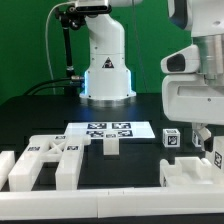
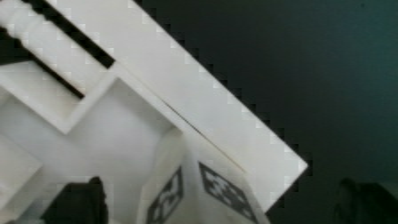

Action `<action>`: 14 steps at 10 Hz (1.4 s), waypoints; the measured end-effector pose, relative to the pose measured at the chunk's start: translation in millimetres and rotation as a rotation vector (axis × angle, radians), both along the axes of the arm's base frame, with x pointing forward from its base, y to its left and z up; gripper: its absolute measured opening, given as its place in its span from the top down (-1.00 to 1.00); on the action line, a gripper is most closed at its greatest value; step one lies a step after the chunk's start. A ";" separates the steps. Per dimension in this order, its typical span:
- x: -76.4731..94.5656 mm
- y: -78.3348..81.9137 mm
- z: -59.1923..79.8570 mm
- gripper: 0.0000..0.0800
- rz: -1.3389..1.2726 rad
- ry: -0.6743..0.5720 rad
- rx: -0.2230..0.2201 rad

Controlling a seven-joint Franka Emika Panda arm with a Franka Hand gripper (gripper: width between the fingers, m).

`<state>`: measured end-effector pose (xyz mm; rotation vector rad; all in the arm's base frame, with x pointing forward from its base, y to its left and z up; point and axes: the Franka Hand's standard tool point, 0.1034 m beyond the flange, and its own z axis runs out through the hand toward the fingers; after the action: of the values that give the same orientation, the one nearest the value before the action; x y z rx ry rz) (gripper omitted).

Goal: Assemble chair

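My gripper [image 1: 205, 138] hangs low at the exterior view's right, over a white chair part [image 1: 190, 170] that lies on the table. In the wrist view my gripper [image 2: 217, 205] straddles a tagged white part [image 2: 199, 188]. The dark fingers [image 2: 80, 203] stand wide apart, with a thin dark gap showing on one side of the part. The X-braced chair parts [image 1: 45, 160] lie at the exterior view's left. A short post [image 1: 110, 146] and a small tagged block [image 1: 170, 138] stand on the table.
The marker board [image 1: 100, 129] lies flat in the middle, in front of the robot base [image 1: 105, 70]. A long plain white rail [image 1: 100, 203] runs along the front edge. The table top is black.
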<state>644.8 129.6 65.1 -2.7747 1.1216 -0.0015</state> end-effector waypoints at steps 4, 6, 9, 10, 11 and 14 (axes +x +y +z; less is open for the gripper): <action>3.5 -0.8 0.9 -0.62 0.652 -0.078 -0.157; 5.9 -5.6 -1.2 -0.62 0.897 -0.108 -0.183; 5.8 -5.0 -1.1 0.07 0.796 -0.102 -0.175; 6.0 -5.7 -1.0 0.29 0.705 -0.095 -0.170; 6.0 -5.9 -1.1 0.29 0.657 -0.092 -0.167; 6.7 -7.5 -1.0 0.29 0.342 -0.070 -0.148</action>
<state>651.5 122.1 64.2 -3.0349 0.6438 -0.1472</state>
